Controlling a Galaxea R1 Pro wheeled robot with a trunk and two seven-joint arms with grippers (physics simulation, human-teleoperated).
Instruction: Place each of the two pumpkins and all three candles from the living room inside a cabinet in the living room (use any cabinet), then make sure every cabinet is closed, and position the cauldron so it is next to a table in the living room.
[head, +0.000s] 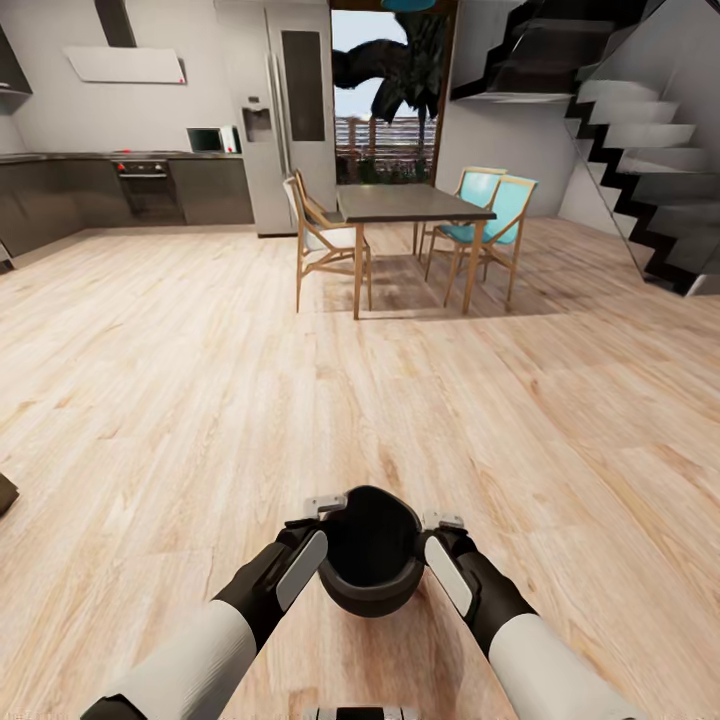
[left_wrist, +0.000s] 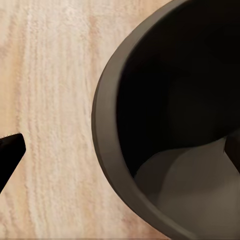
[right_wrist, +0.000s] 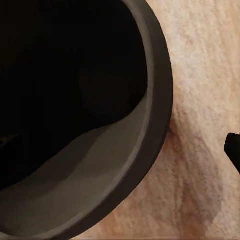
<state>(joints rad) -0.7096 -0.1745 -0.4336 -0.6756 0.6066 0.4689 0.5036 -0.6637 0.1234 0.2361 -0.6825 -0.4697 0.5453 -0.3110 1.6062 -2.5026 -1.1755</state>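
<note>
Both arms reach down to the cauldron (head: 371, 548) on the floor (head: 200, 380), left gripper (head: 318, 520) and right gripper (head: 435, 532) each open around its rim. The table (head: 410, 203) is well ahead; placing remains.

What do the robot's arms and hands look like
Both forearms are white tubes that end in black wrists. The left hand and right hand are black, each with long pale grey finger pads and small grey metal fittings at the tips. No cables or markings show.
</note>
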